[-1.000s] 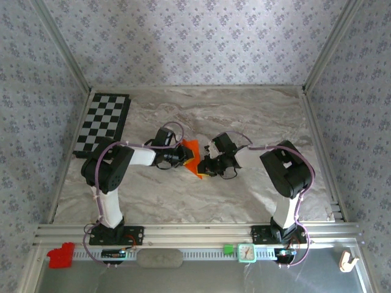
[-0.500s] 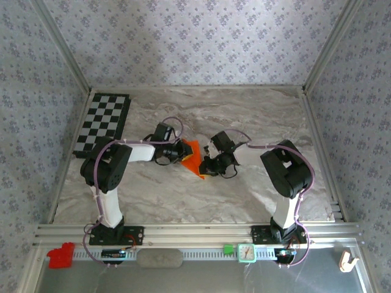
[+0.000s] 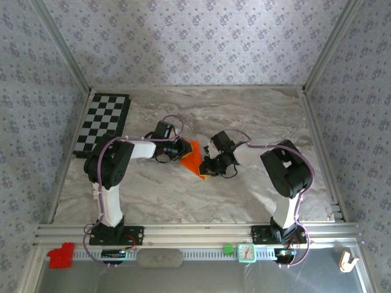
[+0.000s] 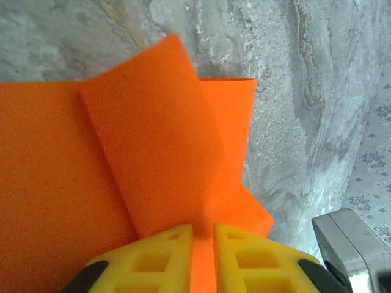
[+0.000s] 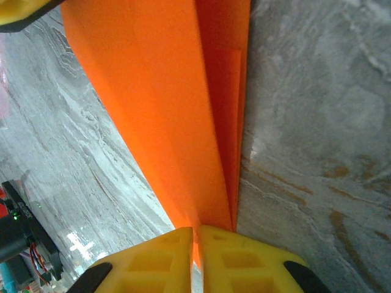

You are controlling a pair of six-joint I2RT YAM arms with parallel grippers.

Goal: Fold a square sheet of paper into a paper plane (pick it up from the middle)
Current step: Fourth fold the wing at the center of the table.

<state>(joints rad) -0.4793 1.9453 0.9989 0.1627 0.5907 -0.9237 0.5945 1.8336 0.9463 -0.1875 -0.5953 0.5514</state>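
Observation:
The orange sheet of paper point(image 3: 193, 157) is folded into a layered, pointed wedge and is held between both arms at mid-table, its tip toward the near side. My left gripper point(image 3: 180, 150) is shut on its left edge. In the left wrist view the yellow fingertips point(image 4: 177, 244) pinch the paper point(image 4: 153, 152), and a folded flap stands up ahead of my left gripper point(image 4: 203, 231). My right gripper point(image 3: 206, 166) is shut on the lower right edge. In the right wrist view the paper's long creased layers point(image 5: 171, 104) run away from my right gripper point(image 5: 197, 232).
A black-and-white checkerboard point(image 3: 104, 122) lies at the far left of the marble table point(image 3: 256, 116). On the front rail sit a small red block point(image 3: 60, 255), a green piece point(image 3: 228, 249) and a small clock point(image 3: 246, 251). Metal frame posts edge the table.
My left gripper has shifted slightly up and toward the paper, its wrist turning. The right gripper's jaws have closed a touch tighter on the paper. The paper stays between them.

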